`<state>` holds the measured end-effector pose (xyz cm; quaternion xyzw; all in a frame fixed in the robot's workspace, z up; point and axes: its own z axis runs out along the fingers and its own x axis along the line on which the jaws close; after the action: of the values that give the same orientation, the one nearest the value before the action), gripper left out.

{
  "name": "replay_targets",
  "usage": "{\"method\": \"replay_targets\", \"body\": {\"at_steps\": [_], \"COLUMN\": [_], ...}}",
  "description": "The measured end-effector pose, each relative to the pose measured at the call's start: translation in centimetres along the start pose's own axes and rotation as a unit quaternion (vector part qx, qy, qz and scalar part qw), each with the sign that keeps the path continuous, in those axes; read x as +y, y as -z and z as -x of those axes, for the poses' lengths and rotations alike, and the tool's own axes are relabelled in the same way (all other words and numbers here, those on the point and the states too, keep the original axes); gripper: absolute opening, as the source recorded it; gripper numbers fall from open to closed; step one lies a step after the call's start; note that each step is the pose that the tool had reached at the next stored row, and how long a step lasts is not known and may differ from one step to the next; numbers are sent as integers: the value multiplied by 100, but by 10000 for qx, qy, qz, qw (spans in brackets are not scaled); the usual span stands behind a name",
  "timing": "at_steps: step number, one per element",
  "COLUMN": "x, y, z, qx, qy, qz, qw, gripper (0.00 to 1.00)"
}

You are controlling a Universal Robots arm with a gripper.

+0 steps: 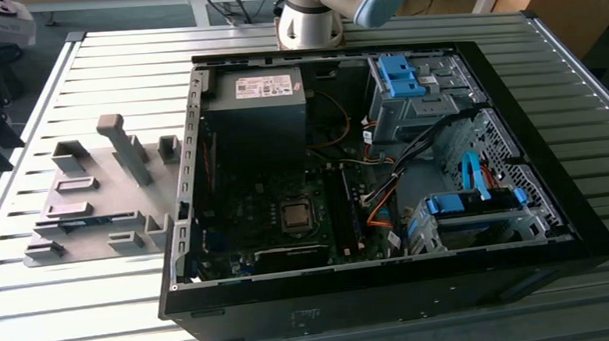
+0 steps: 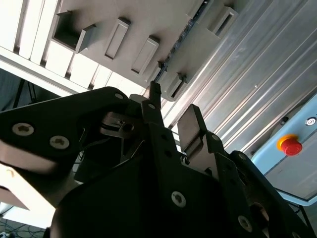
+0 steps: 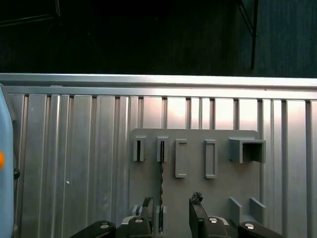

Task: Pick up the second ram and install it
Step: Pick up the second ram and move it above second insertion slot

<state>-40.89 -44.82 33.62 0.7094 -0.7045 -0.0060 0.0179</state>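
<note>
black gripper (image 3: pixel 172 203) fingers (image 3: pixel 198 210) stand spread apart and hold nothing, poised over the second ram (image 3: pixel 161 188). the ram is a thin flat stick seen edge-on, standing upright in the slots of a matte grey plastic holder plate (image 3: pixel 208 198) on the ribbed aluminium table (image 3: pixel 74 148). by the look of it, neither of the 2 steps is done: the stick is not yet grasped, and fitting it into the open black computer case (image 1: pixel 394 291) remains.
</note>
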Motion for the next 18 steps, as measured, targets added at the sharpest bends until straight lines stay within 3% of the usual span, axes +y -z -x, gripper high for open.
{"method": "replay_targets", "body": {"at_steps": [5,9,11,18], "x": [-1,17,22,22], "y": [-45,-59,-65,-65], "z": [-2,-3,-3,-3], "qx": [-14,-109,-111,-113], "qy": [-56,-61,-61,-61], "qz": [-54,-109,-134,-135], "qw": [10000,9999,9998,9998], "gripper": [42,42,42,42]}}
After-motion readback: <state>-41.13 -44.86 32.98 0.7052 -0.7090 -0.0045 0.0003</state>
